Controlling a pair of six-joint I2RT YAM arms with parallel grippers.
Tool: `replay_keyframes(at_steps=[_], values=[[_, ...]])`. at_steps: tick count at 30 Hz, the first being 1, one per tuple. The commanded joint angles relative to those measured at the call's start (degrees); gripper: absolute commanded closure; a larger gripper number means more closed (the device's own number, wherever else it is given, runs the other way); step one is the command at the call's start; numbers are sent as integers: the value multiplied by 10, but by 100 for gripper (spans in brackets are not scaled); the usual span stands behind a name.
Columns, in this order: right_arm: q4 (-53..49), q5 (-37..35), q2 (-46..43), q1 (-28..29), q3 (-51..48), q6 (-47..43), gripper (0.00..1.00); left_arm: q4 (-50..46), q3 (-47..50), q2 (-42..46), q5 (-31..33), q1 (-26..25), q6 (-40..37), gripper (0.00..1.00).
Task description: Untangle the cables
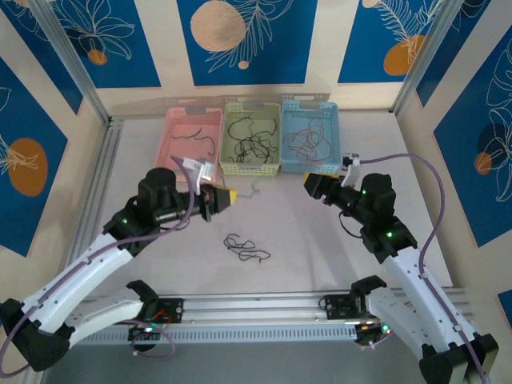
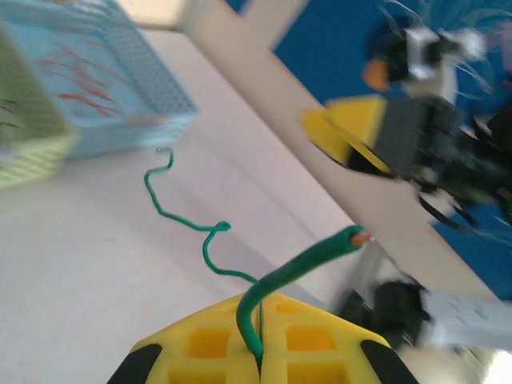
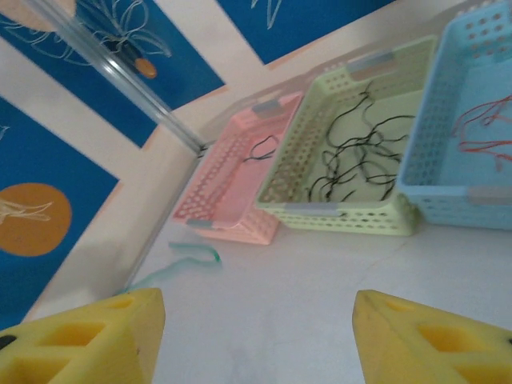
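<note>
My left gripper (image 1: 226, 198) is shut on a curly green cable (image 2: 302, 265); in the left wrist view its yellow fingers (image 2: 210, 342) pinch the strand, one bare-tipped end sticking up and the rest trailing toward the baskets. From above, the green cable (image 1: 254, 189) hangs just right of the gripper, over the table. A small tangle of black cables (image 1: 245, 248) lies on the table between the arms. My right gripper (image 1: 310, 185) hovers open to the right of the green cable; its yellow fingers (image 3: 90, 334) stand wide apart with nothing between them. The green cable (image 3: 192, 252) appears blurred there.
Three baskets stand in a row at the back: a pink basket (image 1: 170, 138) with a few black wires, a green basket (image 1: 250, 168) with several black wires, a blue basket (image 1: 309, 167) with red wires. An aluminium rail (image 1: 256, 308) runs along the near edge.
</note>
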State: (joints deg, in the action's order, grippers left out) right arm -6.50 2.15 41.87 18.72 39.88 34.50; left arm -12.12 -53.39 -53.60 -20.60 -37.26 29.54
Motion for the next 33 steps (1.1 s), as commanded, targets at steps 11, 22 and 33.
replay_keyframes(at_steps=[11,22,33], values=[[-32,-29,-64,-22,-67,-52,38,82,-106,-217,235,159,-126,100],[-53,-13,-76,-29,-59,-59,38,229,-180,-426,240,243,-137,87],[-64,18,-76,-32,-76,-64,39,197,-92,-357,179,265,-99,7]])
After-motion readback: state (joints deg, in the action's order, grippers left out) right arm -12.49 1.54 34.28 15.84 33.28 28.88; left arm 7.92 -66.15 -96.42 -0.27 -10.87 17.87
